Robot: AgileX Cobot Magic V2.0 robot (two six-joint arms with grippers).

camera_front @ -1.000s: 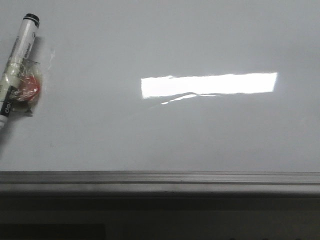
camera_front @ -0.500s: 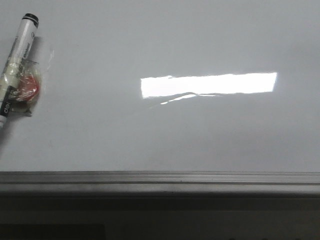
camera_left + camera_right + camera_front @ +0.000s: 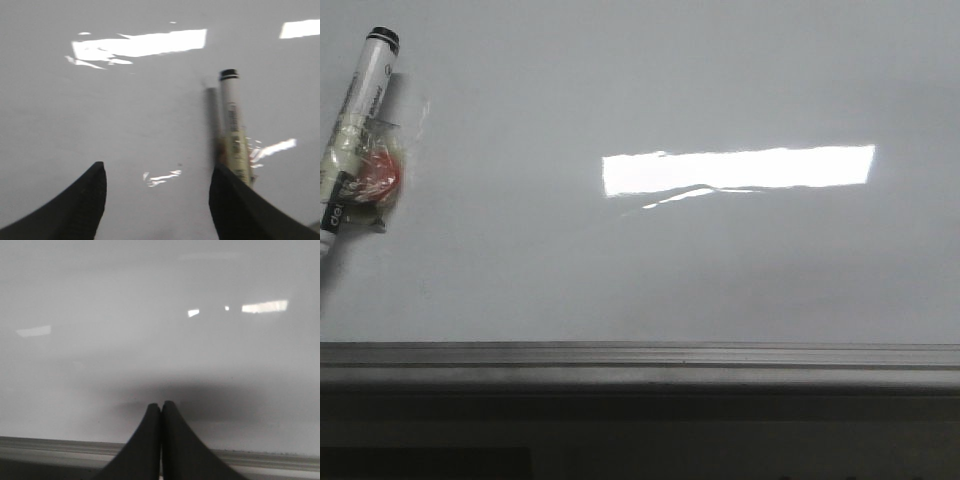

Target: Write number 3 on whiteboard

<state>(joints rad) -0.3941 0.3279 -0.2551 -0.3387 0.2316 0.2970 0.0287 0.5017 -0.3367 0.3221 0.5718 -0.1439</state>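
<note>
Whiteboard, a large glossy pale grey-white board with a grey ridged metal edge strip, filled most of the front view, bare of any drawn 3. A white marker with a black cap lay at upper left, taped with clear film near a red blob, probably for easier gripping. The left pincer stood apart, neither finger touching the marker. The right pincer was pressed together, idle above the board's edge.
</note>
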